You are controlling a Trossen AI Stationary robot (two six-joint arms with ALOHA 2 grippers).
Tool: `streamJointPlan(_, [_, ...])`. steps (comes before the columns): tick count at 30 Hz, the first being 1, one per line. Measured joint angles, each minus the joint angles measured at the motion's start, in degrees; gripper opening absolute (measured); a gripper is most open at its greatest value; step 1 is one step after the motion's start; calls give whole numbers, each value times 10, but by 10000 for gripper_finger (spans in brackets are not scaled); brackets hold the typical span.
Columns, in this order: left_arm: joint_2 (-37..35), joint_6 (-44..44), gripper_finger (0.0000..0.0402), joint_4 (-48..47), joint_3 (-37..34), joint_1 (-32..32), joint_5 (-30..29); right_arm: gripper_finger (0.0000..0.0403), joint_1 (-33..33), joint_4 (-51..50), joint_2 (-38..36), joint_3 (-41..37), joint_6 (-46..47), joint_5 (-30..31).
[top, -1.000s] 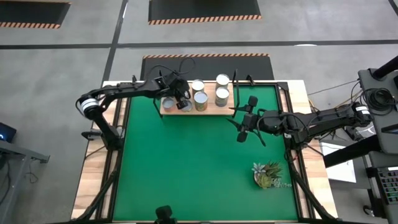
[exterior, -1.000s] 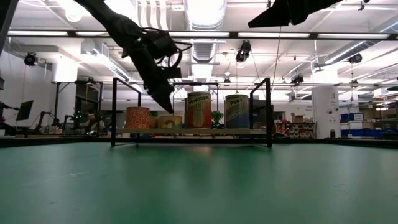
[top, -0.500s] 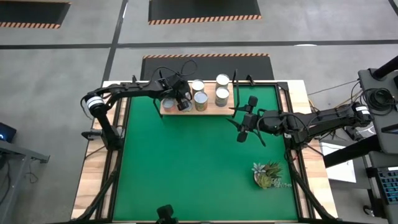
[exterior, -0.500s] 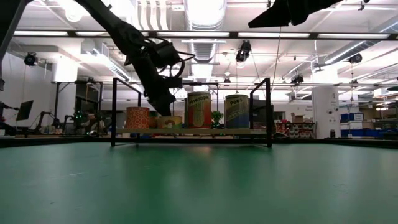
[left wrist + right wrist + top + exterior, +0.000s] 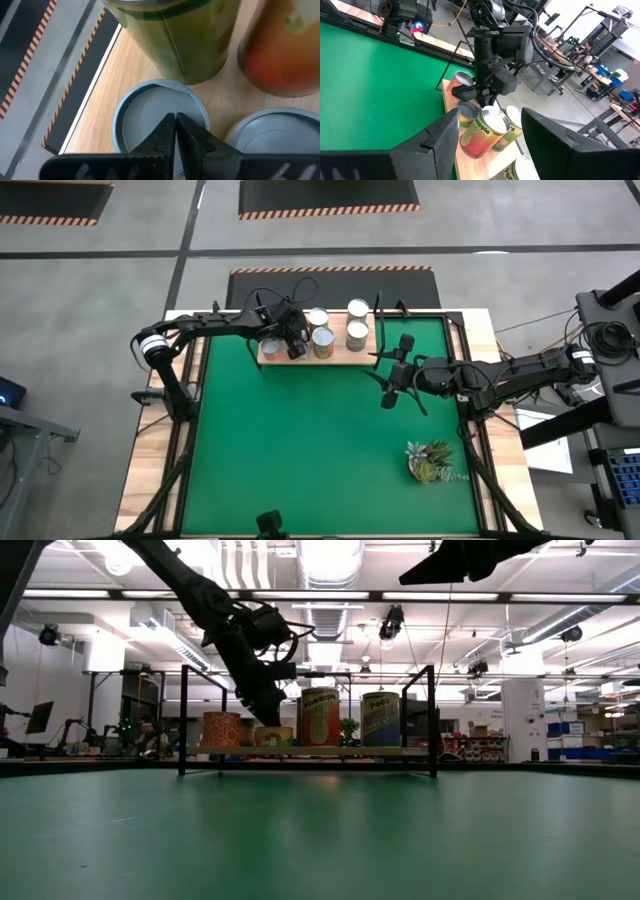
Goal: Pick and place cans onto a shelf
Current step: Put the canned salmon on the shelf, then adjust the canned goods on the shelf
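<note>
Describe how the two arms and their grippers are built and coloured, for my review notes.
Both arms are dark, slender and jointed, with loose black cables looping along them. The left arm carries a white band near its outer joint. The left gripper has two black fingers tapering to narrow tips. The right gripper has broad, flat, matte black fingers, and the right arm ends in a bulky black base.

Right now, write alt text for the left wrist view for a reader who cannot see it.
The left end effector, fingers shut and empty, hovers over a short can's grey round top on the light-wood shelf. A tall green can and a red-orange can stand beyond, and another grey top lies beside.
</note>
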Motion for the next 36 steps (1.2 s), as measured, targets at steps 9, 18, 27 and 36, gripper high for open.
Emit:
streamJointPlan(9, [-16,-10,0,-7,-2,-2,-8,199,0,0,0,0,0,0])
streamJointPlan(18, [-69,-46,0,-21,-2,-24,-3,199,0,0,0,0,0,0])
streamJointPlan(27, [-101,-50,0,-88,-4,-116,0,199,0,-1,0,0,0,0])
streamJointPlan(36, [-76,-62,0,-89,-11,-123,-66,199,0,-4,0,0,2,0])
